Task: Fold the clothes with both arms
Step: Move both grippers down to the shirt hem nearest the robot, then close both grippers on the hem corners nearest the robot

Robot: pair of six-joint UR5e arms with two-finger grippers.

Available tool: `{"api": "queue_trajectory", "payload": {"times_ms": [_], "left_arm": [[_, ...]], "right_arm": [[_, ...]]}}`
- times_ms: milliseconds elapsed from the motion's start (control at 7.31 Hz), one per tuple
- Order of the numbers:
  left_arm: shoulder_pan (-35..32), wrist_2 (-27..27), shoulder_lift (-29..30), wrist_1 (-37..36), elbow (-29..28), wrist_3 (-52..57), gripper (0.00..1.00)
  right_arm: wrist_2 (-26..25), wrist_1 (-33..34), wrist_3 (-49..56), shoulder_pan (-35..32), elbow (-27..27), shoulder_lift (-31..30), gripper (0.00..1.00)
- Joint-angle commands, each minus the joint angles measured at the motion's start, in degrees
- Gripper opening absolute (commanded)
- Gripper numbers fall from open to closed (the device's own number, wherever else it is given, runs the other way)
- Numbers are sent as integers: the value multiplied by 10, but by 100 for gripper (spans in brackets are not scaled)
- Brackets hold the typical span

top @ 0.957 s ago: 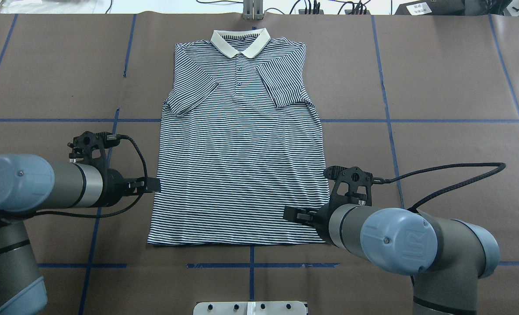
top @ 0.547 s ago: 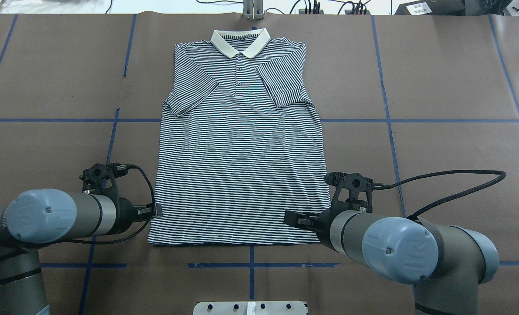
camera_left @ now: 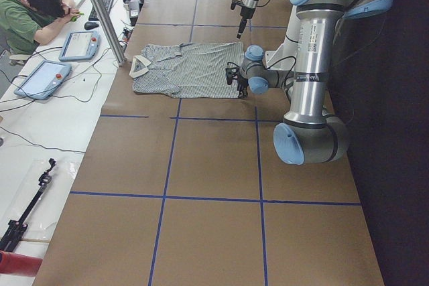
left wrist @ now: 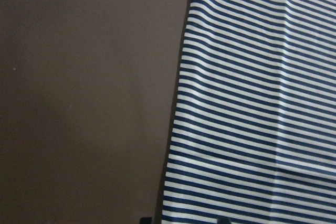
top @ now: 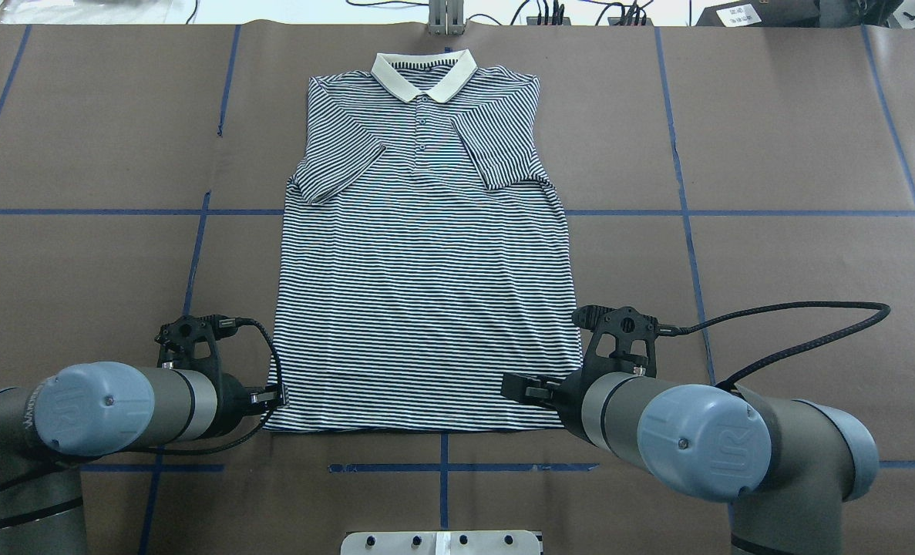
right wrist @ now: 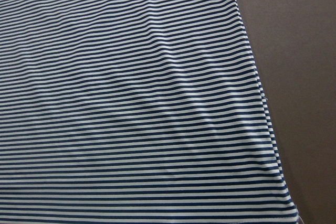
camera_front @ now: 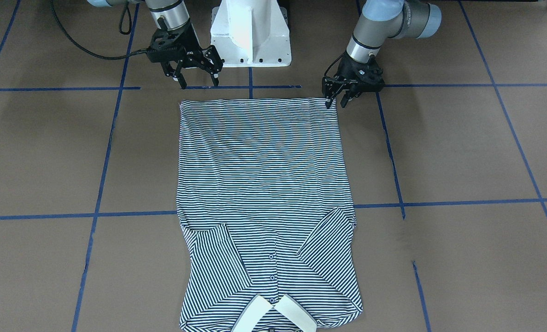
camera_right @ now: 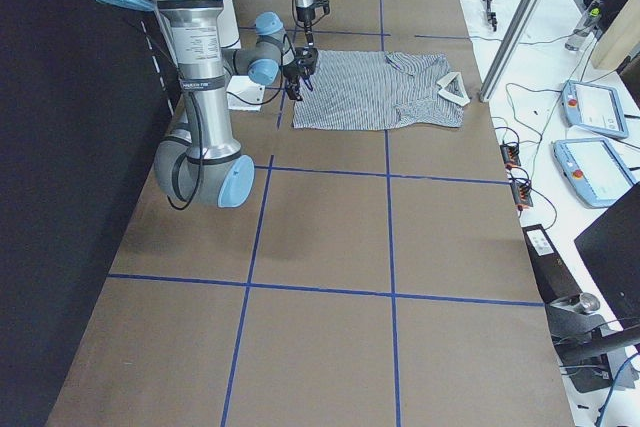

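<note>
Shirt [camera_front: 259,161] hem's the worry: left fingers [camera_front: 329,97] and right fingers [camera_front: 181,80] both spread, one missed corner would skew the fold.

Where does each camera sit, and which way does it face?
Front-facing: opposite the robot, facing it; left gripper, right gripper at shirt hem.
Overhead: behind, looking forward; left arm, right arm.
Exterior left: table end; left arm near.
Exterior right: other end; right arm near.
Left wrist: down, shirt edge.
Right wrist: down, hem corner.
Wrists share stripes, table.
</note>
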State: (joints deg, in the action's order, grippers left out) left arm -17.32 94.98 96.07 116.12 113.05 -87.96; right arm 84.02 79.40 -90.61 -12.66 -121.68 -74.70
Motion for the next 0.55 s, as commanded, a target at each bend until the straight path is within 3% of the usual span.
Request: {"api": "queue_trajectory", "payload": {"times_ms": [0,410], "left_arm": [[3,-1,0,0,-8,1,42],[9,0,1,0,-11,1,37]], "right_arm": [[0,0,0,0,0,0,100],[0,-2,1,1,2,0,100]]}}
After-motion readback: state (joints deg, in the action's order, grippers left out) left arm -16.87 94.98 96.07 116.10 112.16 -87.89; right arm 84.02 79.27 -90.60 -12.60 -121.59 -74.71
